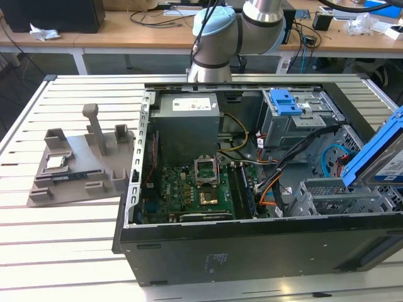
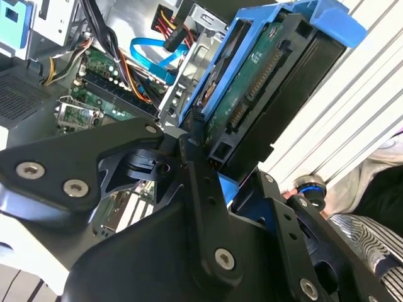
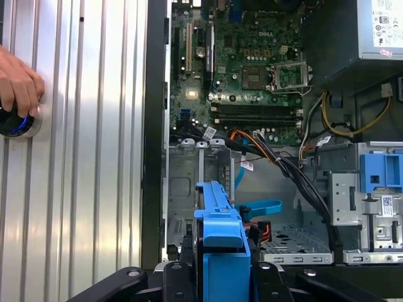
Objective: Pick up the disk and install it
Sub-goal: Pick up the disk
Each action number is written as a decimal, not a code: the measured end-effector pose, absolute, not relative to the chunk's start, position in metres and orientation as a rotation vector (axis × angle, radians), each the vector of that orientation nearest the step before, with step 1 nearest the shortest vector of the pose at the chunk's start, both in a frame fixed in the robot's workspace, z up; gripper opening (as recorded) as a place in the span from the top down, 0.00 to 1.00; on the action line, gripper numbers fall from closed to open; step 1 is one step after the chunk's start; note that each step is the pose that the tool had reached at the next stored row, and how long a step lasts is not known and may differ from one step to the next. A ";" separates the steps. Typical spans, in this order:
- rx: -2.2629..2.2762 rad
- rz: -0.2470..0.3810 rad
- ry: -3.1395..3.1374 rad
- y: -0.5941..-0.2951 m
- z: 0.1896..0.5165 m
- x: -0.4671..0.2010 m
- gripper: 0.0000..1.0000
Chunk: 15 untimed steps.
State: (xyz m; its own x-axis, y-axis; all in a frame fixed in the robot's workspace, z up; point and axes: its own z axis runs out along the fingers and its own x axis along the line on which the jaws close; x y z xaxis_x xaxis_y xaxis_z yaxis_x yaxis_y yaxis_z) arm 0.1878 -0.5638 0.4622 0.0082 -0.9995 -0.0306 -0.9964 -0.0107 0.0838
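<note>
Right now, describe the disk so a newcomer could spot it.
Start at the open black computer case on the slatted table. At its end on the exterior view's right, the disk hangs tilted above it, clamped in the gripper. Unlike the bare blue latch piece on the drive cage, its blue bracket frames a silver drive.

- A white label (image 1: 192, 104) with dark print is sitting on the power supply (image 1: 186, 129); its lines are too fine to read.
- White lettering (image 3: 277, 39) is showing on the motherboard (image 3: 227, 63), near the processor socket.
- A small barcode sticker (image 3: 385, 204) is clinging to the drive cage (image 3: 349, 211), unreadable.
- Pale print (image 1: 217, 259) is marking the case wall (image 1: 264, 242), too faint to read.
- The disk (image 2: 252, 88) is showing nothing legible on its green board.
</note>
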 end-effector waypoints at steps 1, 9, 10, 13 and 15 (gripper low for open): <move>2.203 -0.125 -2.182 -0.564 0.462 0.188 0.63; 2.205 -0.127 -2.184 -0.564 0.469 0.183 0.63; 2.205 -0.128 -2.184 -0.564 0.469 0.181 0.63; 2.206 -0.129 -2.185 -0.564 0.468 0.173 0.63; 2.202 -0.129 -2.188 -0.563 0.468 0.168 0.63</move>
State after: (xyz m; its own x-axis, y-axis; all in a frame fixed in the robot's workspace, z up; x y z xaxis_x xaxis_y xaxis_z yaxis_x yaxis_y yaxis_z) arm 0.1679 -0.5634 0.4680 0.0049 -0.9994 -0.0347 -0.9965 -0.0078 0.0830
